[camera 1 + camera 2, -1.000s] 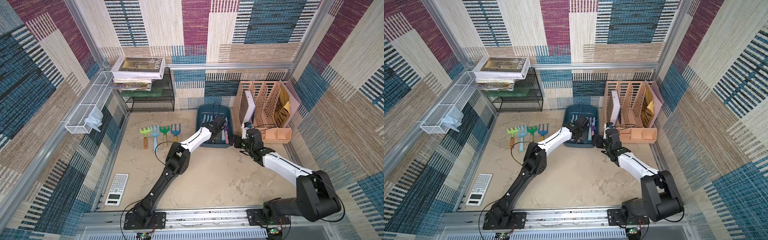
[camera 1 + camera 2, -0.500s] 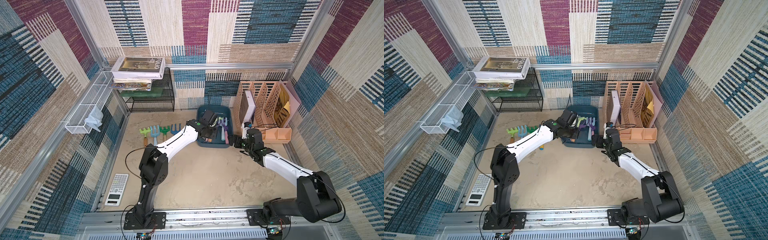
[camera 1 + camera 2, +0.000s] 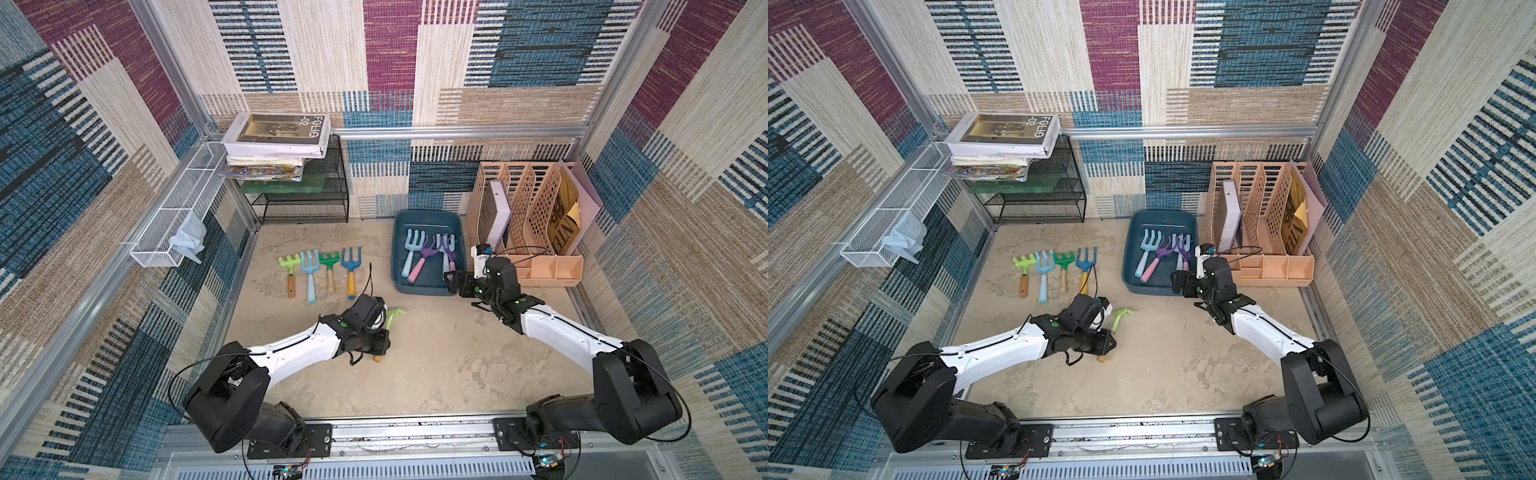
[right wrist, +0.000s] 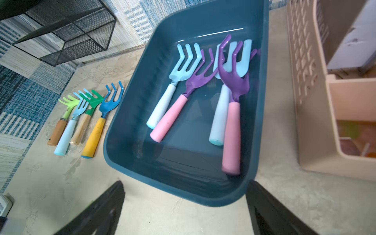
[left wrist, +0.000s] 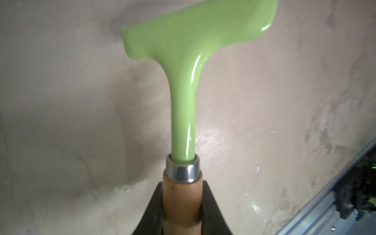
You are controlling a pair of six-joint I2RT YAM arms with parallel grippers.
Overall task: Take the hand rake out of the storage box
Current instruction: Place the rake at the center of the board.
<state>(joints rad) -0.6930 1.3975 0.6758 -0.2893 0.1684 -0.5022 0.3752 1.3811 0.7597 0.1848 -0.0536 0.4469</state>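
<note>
Beige tabletop (image 3: 436, 357): left gripper (image 5: 182, 195) clenches the hand rake (image 5: 183, 101), well apart from the storage box (image 3: 396, 257); right gripper (image 4: 185, 183) stands spread wide.

Patchwork woven walls (image 3: 390, 50), mottled beige floor (image 3: 436, 374), black mesh shelf (image 3: 307, 208).

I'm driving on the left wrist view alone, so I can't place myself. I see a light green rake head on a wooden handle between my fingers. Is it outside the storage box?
Observer: Yes. In a top view the light green hand rake, held by the left gripper, is over the beige tabletop, apart from the shallow dark teal plastic storage box.
Operator: What is in the box?
Observer: Four plastic rakes: two light blue rakes, two purple rakes with pink handles.
Operator: And my other arm?
Observer: The right gripper hangs open at the box's near end, holding nothing.
</note>
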